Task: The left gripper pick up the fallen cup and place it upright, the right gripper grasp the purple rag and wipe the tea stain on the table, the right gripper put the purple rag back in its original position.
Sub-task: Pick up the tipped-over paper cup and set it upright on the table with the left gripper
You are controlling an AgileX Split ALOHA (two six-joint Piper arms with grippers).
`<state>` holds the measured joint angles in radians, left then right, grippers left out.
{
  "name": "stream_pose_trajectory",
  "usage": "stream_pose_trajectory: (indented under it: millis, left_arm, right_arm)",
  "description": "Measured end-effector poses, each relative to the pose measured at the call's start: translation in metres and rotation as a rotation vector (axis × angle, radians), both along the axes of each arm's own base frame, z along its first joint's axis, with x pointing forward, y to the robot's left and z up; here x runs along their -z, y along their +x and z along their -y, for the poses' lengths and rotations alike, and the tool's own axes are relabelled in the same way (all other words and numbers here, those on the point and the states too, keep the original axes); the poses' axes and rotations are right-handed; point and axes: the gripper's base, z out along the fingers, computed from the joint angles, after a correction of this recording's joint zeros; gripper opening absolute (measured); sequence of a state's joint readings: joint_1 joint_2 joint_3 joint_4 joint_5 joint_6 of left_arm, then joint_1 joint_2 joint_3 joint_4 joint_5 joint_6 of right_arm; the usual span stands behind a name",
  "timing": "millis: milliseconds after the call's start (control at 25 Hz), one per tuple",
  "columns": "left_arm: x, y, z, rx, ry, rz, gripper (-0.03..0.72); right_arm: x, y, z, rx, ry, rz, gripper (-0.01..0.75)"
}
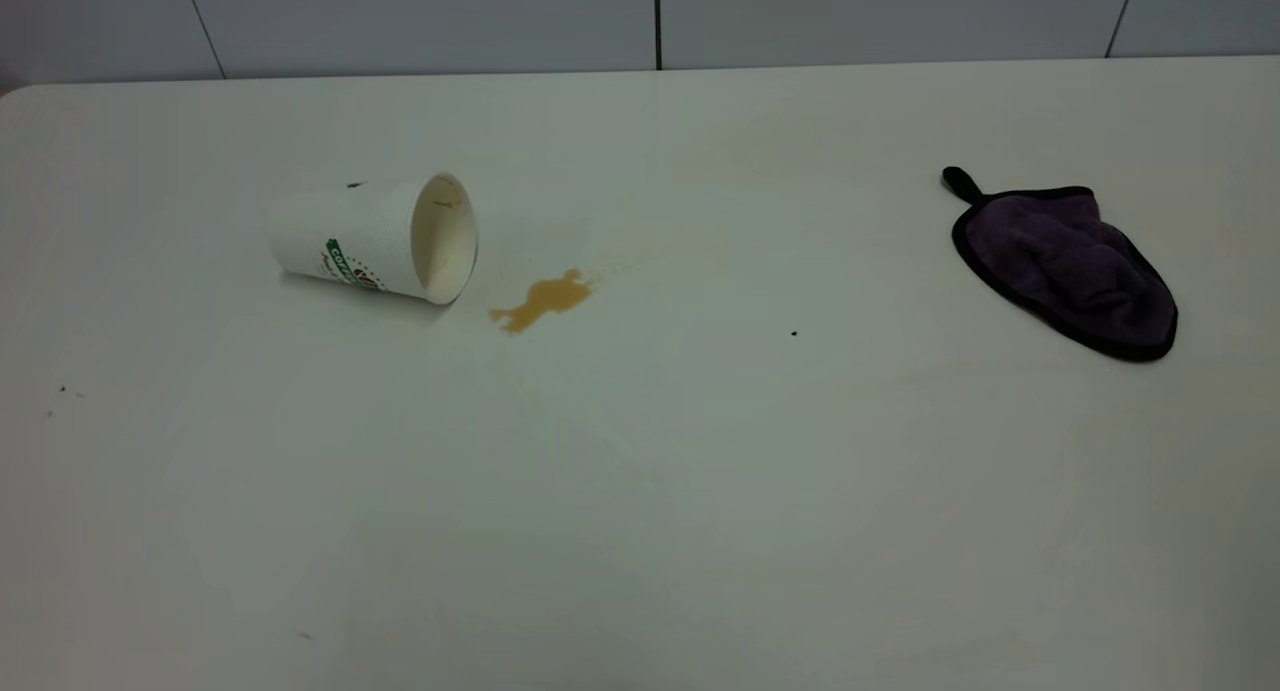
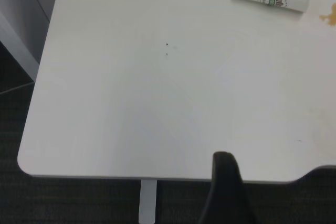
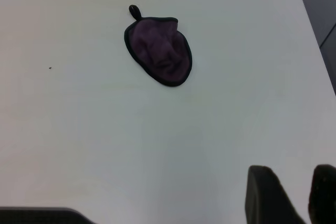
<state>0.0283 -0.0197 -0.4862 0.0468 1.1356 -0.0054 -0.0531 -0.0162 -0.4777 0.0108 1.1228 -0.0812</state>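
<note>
Lying tipped beside the tea stain (image 1: 543, 301), the fallen cup (image 1: 375, 238) sits well apart from the purple rag (image 1: 1070, 266); right gripper (image 3: 296, 195) jaws slightly spread, left gripper (image 2: 227, 190) seemingly one finger, state untellable.

My table (image 1: 640, 491) holds the cup (image 1: 375, 238) on its side, the tea stain (image 1: 543, 301) just beside its mouth, the purple rag (image 1: 1070, 266) well apart.
</note>
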Motion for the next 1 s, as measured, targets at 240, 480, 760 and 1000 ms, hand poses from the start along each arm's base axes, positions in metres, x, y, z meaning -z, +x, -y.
stream_pose_trajectory:
  millis: [240, 480, 760, 1000]
  left_arm:
    - [0.0, 0.0, 0.0, -0.001, -0.001, 0.0, 0.562]
    - [0.0, 0.001, 0.0, -0.012, -0.018, -0.002, 0.562]
    - [-0.03, 0.026, -0.01, -0.085, 0.046, -0.02, 0.603]
    - [-0.06, 0.105, -0.015, -0.107, 0.076, -0.175, 0.658]
  right_arm:
    - [0.0, 0.0, 0.0, 0.0, 0.0, 0.0, 0.238]
    - [0.0, 0.0, 0.0, 0.0, 0.0, 0.0, 0.238]
    - [0.0, 0.0, 0.0, 0.0, 0.0, 0.0, 0.238]
    - [0.0, 0.0, 0.0, 0.0, 0.0, 0.0, 0.238]
